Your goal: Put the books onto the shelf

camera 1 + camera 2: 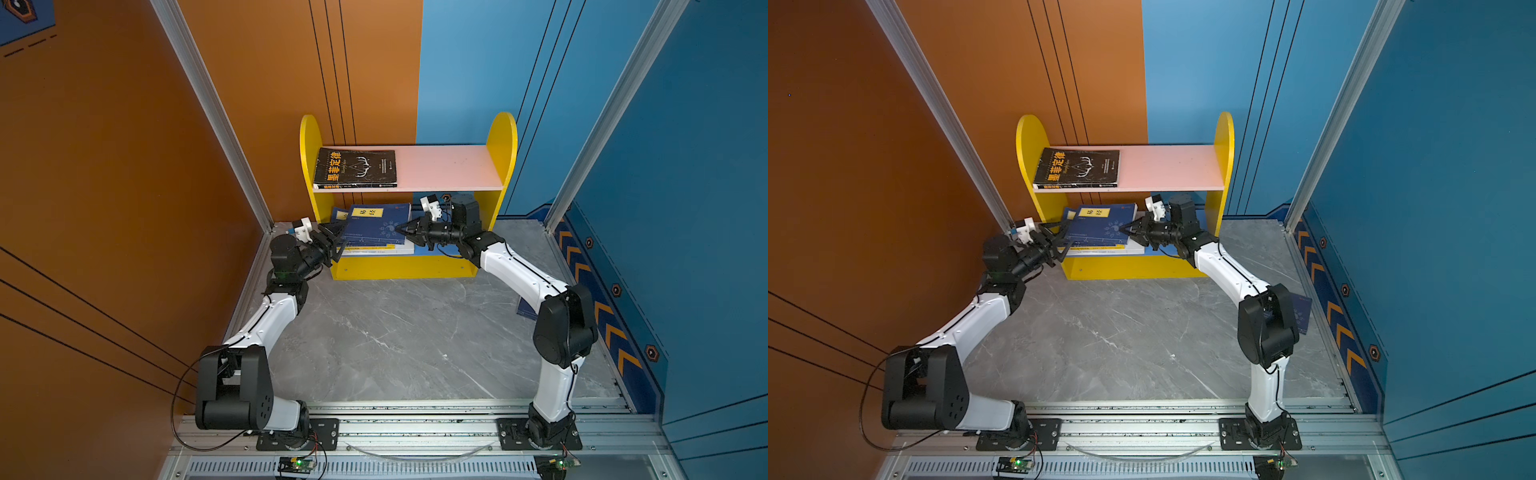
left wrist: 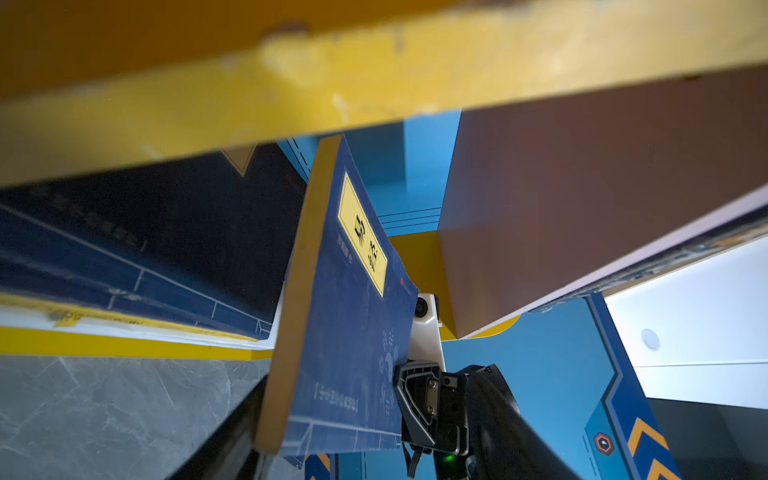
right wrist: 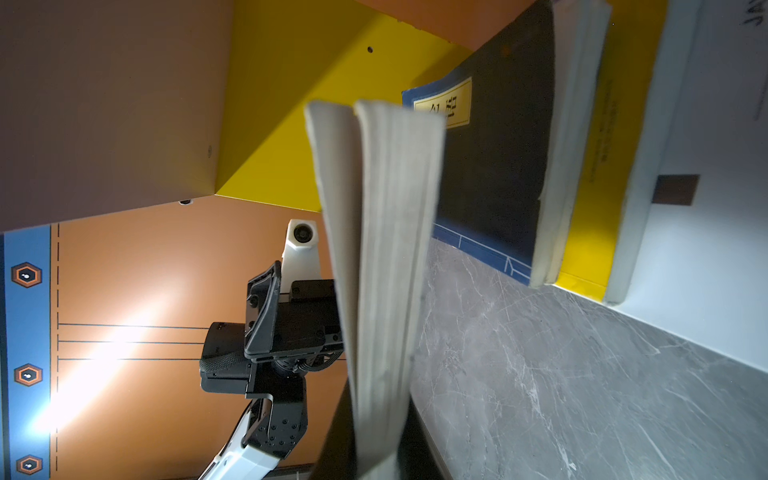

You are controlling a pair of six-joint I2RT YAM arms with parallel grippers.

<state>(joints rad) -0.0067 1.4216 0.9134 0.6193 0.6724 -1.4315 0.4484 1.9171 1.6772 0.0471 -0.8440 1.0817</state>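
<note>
Shelf [image 1: 503, 137] at 12 o'clock on the counter [image 1: 395, 332], seen in both top views; black book [image 1: 355, 168] with orange characters lies flat at the 9 o'clock end of the pink upper board [image 1: 449, 166]; lower tier carries a flat stack [image 1: 374, 249] of navy, yellow and white books; held navy book [image 1: 376, 224], yellow label up, hangs just above that stack at the mouth of the lower tier; right end effector [image 1: 402, 230], reaching in from 3 o'clock, is clamped on this book's 3 o'clock edge; left end effector [image 1: 336, 239], at the book's 9 o'clock edge, has its jaws apart; whether they touch the cover cannot be told; loose navy book [image 1: 1303, 309] lies on the counter at 3 o'clock, partly hidden behind the right arm's elbow.
</note>
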